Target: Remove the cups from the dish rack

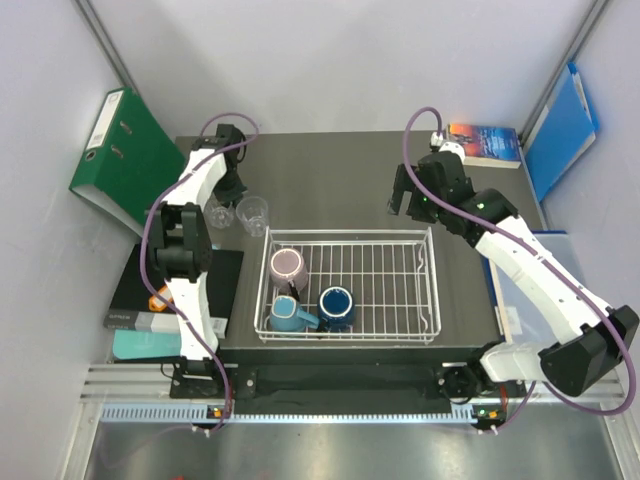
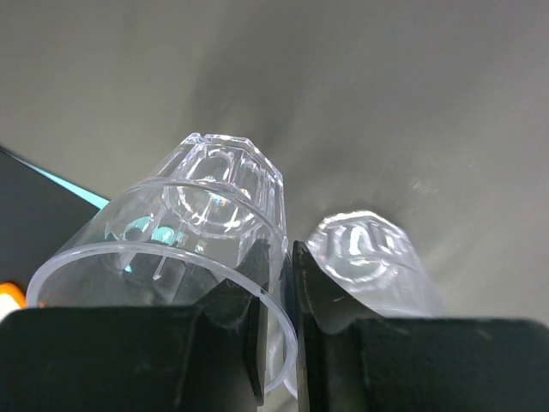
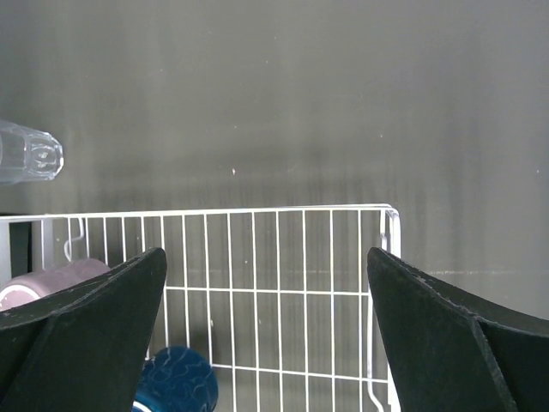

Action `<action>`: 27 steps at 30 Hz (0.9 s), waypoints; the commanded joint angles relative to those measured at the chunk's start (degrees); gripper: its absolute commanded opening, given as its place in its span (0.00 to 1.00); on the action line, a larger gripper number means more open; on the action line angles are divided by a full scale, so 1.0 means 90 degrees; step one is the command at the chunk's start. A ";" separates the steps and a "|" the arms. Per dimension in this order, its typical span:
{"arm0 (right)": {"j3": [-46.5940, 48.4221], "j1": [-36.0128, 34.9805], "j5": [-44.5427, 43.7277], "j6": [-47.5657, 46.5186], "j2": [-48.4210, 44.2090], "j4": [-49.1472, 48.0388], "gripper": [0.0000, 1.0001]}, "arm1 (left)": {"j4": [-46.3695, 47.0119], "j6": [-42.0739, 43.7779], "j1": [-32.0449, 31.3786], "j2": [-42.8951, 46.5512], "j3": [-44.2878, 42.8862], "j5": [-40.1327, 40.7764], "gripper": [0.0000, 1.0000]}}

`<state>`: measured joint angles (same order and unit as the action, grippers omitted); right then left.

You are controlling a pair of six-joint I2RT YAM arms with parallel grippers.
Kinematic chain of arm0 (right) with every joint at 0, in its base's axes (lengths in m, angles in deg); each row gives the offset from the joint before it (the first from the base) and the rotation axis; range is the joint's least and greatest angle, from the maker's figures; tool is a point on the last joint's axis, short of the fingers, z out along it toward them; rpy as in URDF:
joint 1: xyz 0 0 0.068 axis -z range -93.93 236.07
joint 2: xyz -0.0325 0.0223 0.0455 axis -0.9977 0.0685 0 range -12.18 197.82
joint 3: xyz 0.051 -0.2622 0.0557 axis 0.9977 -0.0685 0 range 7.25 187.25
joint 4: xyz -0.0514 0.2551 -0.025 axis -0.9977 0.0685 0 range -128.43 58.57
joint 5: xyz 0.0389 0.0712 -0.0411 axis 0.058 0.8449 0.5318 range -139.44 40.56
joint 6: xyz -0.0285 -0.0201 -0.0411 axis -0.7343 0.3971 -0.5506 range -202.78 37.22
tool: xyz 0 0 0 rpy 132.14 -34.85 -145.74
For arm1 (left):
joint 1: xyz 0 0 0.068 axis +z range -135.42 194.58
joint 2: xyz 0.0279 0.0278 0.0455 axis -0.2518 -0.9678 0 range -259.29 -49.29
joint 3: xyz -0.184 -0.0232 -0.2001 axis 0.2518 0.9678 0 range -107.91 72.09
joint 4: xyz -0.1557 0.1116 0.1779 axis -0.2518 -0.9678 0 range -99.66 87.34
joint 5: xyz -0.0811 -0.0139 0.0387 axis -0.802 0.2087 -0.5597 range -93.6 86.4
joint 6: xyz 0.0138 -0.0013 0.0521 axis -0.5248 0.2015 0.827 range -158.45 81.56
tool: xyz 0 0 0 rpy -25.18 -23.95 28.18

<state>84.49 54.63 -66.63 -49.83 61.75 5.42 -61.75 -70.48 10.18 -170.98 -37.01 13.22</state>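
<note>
The white wire dish rack [image 1: 428, 285] holds a pale pink mug [image 1: 288, 267], a teal mug [image 1: 287, 316] and a navy mug [image 1: 336, 305]. Two clear tumblers [image 1: 252, 214] stand on the table behind the rack's far left corner. My left gripper [image 1: 228, 197] is shut on the wall of the left tumbler [image 2: 193, 227], one finger inside its rim and one outside; the other tumbler [image 2: 369, 253] stands close beside it. My right gripper [image 3: 266, 253] hangs open over the rack's far right corner [image 3: 382, 208], holding nothing. The navy mug [image 3: 176, 378] and pink mug [image 3: 51, 279] show below it.
A green binder [image 1: 125, 160] leans at the far left and a blue folder [image 1: 560, 130] at the far right. A book [image 1: 485, 143] lies at the table's back right. Dark books [image 1: 140, 290] with an orange item [image 1: 160, 297] lie left of the rack.
</note>
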 commanded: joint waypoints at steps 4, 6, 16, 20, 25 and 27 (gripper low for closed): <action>0.0032 0.0183 0.0162 -0.0155 0.0125 -0.0264 1.00 | 0.0384 -0.0171 0.0050 -0.0014 0.0422 -0.0365 0.00; 0.0013 0.0193 0.0162 -0.0155 0.0135 -0.0264 1.00 | 0.0442 -0.0201 0.0050 -0.0004 0.0491 -0.0394 0.00; -0.0066 0.0242 0.0289 -0.0184 0.0194 -0.0322 1.00 | 0.0472 -0.0240 0.0060 0.0161 0.0638 -0.0345 0.24; -0.0066 0.0242 0.0289 -0.0194 0.0194 -0.0361 1.00 | 0.0433 -0.0220 0.0108 0.0278 0.0589 -0.0306 0.35; -0.0105 0.0242 0.0318 -0.0204 0.0145 -0.0390 1.00 | 0.0336 -0.0220 0.0147 0.0406 0.0492 -0.0160 0.46; -0.0153 0.0242 0.0328 -0.0194 0.0125 -0.0429 1.00 | 0.0219 -0.0269 0.0157 0.0493 0.0404 -0.0043 0.52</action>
<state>83.72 55.94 -64.27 -50.81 63.36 3.96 -59.26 -72.07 11.01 -170.98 -31.48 10.18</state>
